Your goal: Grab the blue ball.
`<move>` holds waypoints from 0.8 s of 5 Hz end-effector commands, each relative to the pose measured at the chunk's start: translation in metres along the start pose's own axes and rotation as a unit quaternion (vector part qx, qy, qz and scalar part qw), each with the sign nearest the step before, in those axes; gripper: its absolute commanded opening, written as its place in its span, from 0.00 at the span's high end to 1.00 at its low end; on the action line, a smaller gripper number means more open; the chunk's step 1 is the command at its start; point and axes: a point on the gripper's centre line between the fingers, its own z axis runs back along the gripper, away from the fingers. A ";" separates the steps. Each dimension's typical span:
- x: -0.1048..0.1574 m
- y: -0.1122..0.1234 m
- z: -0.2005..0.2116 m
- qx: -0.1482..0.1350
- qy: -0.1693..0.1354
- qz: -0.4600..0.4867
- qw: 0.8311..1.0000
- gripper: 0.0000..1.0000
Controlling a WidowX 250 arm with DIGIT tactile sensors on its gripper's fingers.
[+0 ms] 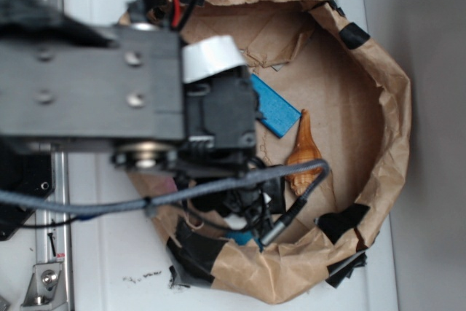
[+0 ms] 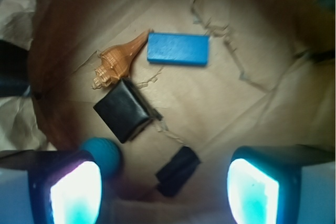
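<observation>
- Currently, in the wrist view, the ball [image 2: 102, 156] sits at lower left, tucked against the inner edge of the left finger pad [image 2: 76, 192], not centred in the gripper [image 2: 165, 195].
- Judgement: the coming move turns on this offset; the jaws need to shift toward frame left before closing, or the left pad may nudge the ball away.
- A round ball has no long axis, so approach angle matters little.
- Jaws stand wide apart and hold nothing; whether the left pad touches the ball cannot be told.
- A small black piece [image 2: 177, 170] lies between the pads, nearer centre than the ball; risk of pinching it instead.
- Black pad [image 2: 123, 109], shell [image 2: 116, 61] and blue block [image 2: 177, 49] lie further up the frame, clear of the jaws.
- Exterior view: the arm partly hides the ball inside the paper nest [image 1: 386, 107].
</observation>
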 end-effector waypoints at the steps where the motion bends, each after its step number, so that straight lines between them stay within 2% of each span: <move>1: 0.015 -0.007 -0.037 -0.030 0.089 0.066 0.993 0.00; 2: -0.006 -0.019 -0.062 -0.044 0.153 0.093 0.983 0.00; 3: -0.024 -0.041 -0.076 -0.070 0.164 0.104 0.979 0.00; 4: -0.033 -0.059 -0.095 -0.076 0.147 0.096 0.982 0.00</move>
